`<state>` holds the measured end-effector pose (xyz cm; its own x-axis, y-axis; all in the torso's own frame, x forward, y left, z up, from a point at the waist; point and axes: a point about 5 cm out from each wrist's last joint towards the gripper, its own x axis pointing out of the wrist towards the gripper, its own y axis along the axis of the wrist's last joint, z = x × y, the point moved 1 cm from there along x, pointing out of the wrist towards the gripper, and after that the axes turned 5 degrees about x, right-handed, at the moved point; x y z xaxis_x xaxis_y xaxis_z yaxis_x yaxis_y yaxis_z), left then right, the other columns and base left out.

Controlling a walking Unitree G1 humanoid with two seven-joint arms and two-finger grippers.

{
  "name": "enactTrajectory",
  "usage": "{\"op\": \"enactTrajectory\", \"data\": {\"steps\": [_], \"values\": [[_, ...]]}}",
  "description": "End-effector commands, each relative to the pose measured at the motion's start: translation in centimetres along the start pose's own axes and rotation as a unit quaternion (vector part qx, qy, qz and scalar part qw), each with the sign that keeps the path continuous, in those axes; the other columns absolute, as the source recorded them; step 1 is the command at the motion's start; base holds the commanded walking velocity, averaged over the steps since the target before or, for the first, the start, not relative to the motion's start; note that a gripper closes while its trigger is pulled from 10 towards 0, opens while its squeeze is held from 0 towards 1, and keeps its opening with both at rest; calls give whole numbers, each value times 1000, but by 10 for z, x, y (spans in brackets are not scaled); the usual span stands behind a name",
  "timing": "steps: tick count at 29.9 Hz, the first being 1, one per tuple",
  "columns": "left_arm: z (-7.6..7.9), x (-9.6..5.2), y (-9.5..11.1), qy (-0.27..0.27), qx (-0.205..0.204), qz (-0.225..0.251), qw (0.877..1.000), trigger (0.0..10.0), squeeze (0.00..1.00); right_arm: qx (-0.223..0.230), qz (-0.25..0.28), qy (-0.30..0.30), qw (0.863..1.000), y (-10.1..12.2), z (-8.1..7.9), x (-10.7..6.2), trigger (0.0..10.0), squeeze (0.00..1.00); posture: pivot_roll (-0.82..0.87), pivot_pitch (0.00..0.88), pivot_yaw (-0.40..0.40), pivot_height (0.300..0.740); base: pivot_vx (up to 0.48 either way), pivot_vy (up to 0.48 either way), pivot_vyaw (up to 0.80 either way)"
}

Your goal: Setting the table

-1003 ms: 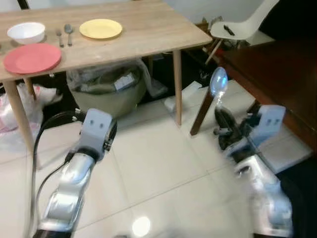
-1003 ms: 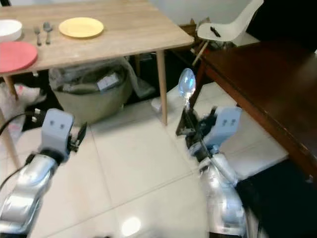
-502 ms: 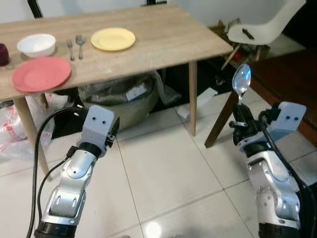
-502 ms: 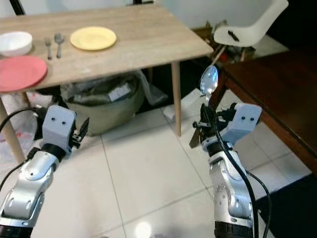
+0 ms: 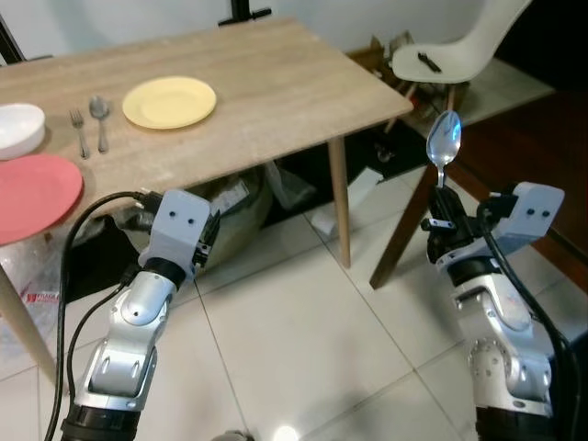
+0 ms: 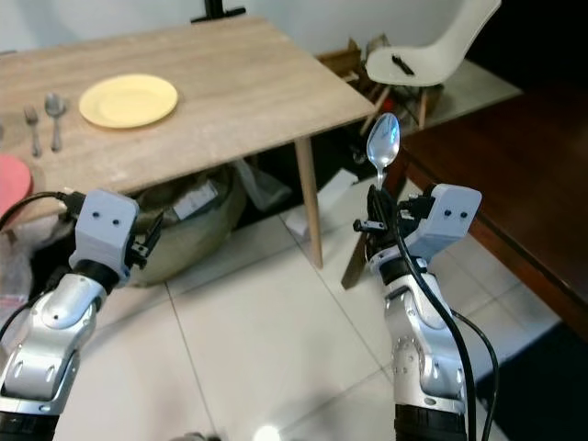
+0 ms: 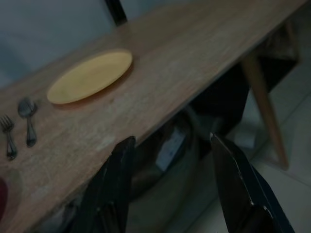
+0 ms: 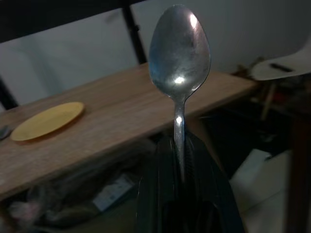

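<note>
spoon [image 5: 445, 140] upright in right gripper [image 5: 440, 213]

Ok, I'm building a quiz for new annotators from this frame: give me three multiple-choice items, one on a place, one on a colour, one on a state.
1. Where does the fork lie?
A. beside a spoon on the table
B. on the yellow plate
C. on the floor

2. What colour is the plate at the table's near edge?
A. blue
B. red
C. green

3. How is the right pincer?
A. open, empty
B. shut on a plate
C. shut on a spoon

Answers:
1 A: fork lies next to table spoon on the wooden table.
2 B: red plate.
3 C: right pincer grips upright held spoon.
</note>
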<state>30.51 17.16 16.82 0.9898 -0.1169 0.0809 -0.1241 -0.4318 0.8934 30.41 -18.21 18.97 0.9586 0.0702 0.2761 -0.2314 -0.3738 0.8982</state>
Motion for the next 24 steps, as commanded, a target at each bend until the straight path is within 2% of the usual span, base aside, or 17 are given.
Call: {"op": "enactTrajectory", "data": {"steps": [1,24], "values": [[3,0,-4,-5,-2,-5,1000,10000,0,-4,1,-9,1000,0,5,-1,10000,0,-99,33,53,740,480,0,0],[-4,5,3,3,13,18,1000,10000,0,-11,9,8,1000,4,1,5,10000,0,-93,32,52,740,480,0,0]]}}
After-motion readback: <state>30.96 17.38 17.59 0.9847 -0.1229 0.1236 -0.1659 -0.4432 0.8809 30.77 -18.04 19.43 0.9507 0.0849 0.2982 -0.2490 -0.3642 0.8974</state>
